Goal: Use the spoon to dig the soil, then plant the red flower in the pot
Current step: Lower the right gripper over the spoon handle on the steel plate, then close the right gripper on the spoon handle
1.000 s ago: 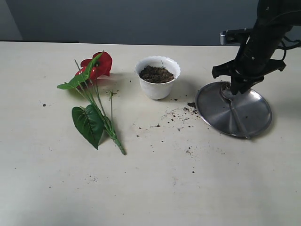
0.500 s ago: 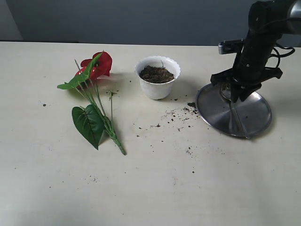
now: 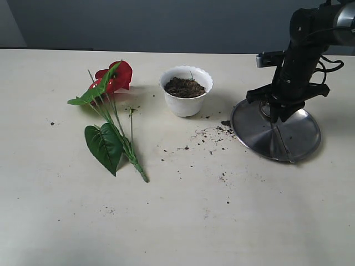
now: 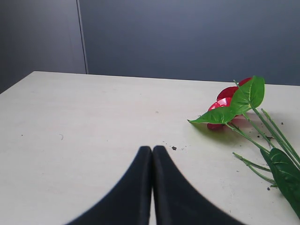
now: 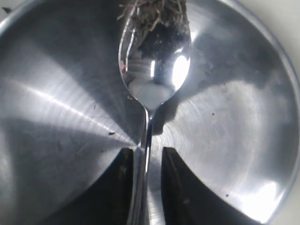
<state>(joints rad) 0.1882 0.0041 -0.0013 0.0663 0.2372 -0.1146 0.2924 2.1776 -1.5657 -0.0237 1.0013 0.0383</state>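
The spoon [image 5: 154, 70] lies on the round steel plate [image 5: 243, 140], with bits of soil [image 5: 152, 11] and roots at the tip of its bowl. My right gripper [image 5: 146, 152] straddles its slim handle, open; the handle lies against one finger and a gap shows on the other side. From outside, this gripper [image 3: 277, 115] points down over the plate's far side. The white pot [image 3: 186, 104] holds dark soil [image 3: 184, 87]. The red flower [image 3: 117, 76] lies flat on the table left of the pot. My left gripper [image 4: 152, 149] is shut and empty, away from the flower [image 4: 225, 101].
The steel plate [image 3: 299, 138] sits at the right of the table. Loose soil specks [image 3: 213, 134] are scattered between pot and plate. The flower's big green leaf [image 3: 104, 147] and stems stretch toward the table's front.
The right arm has shifted slightly left and straightened above the plate's far side. Flower, pot and plate have not moved.
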